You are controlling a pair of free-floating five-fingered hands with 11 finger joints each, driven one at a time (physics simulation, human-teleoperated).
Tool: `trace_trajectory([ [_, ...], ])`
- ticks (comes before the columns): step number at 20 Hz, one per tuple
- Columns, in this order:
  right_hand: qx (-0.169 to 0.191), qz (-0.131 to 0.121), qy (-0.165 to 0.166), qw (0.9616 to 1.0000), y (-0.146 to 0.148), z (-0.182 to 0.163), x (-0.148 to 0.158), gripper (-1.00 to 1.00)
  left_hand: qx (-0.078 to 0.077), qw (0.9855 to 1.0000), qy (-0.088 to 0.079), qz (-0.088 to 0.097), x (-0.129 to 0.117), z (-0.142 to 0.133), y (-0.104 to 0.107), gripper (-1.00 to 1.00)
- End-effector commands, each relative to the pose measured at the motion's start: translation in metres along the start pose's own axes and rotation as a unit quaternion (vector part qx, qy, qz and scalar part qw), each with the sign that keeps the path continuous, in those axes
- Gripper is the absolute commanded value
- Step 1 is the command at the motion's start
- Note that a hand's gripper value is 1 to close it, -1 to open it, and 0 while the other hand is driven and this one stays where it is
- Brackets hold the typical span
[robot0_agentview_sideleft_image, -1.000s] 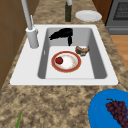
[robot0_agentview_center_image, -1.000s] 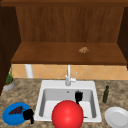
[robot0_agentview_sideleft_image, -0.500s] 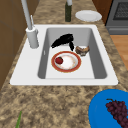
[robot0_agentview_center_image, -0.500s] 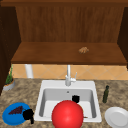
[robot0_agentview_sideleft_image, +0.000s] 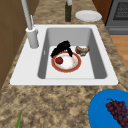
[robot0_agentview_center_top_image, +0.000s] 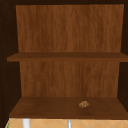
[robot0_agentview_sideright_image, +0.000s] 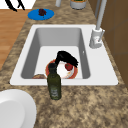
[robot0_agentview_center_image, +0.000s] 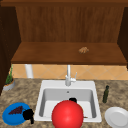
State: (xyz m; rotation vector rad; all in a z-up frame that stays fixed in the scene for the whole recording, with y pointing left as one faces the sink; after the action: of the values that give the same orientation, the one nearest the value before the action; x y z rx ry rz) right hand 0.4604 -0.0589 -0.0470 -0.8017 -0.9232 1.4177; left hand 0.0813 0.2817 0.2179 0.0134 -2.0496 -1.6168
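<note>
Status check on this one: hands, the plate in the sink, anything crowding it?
Right hand down in the sink, over the far rim of the red-rimmed plate. Left hand hangs by the blue plate. Brown pastry beside the plate.

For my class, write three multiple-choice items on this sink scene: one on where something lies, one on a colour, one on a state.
1. Where do the grapes lie?
A. on the blue plate
B. in the sink
C. on the shelf

2. What colour is the rim of the plate in the sink?
A. green
B. red-orange
C. black

3. How is the right hand placed?
A. high above the faucet
B. low in the sink, over the plate's edge
C. on the bottle

Answers: 1 A, they sit on the blue plate on the counter. 2 B, the side views show it. 3 B, the side views show it by the plate.
</note>
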Motion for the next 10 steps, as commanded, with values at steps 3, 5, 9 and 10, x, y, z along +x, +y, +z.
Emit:
trace_trajectory([
  [3,0.040,0.017,-0.032,0.9986,0.023,-0.047,-0.003,-1.00,0.000,1.0000,0.000,0.000,0.000,0.000,0.000,0.00],
  [5,0.048,0.016,-0.041,0.9979,0.031,-0.065,-0.004,-1.00,0.000,1.0000,0.000,0.000,0.000,0.000,0.000,0.00],
  [9,0.047,-0.001,-0.061,0.9970,0.027,-0.080,-0.010,-1.00,0.000,1.0000,0.000,0.000,0.000,0.000,0.000,0.00],
  [10,0.047,-0.006,-0.066,0.9967,0.025,-0.079,-0.013,-1.00,0.000,1.0000,0.000,0.000,0.000,0.000,0.000,0.00],
])
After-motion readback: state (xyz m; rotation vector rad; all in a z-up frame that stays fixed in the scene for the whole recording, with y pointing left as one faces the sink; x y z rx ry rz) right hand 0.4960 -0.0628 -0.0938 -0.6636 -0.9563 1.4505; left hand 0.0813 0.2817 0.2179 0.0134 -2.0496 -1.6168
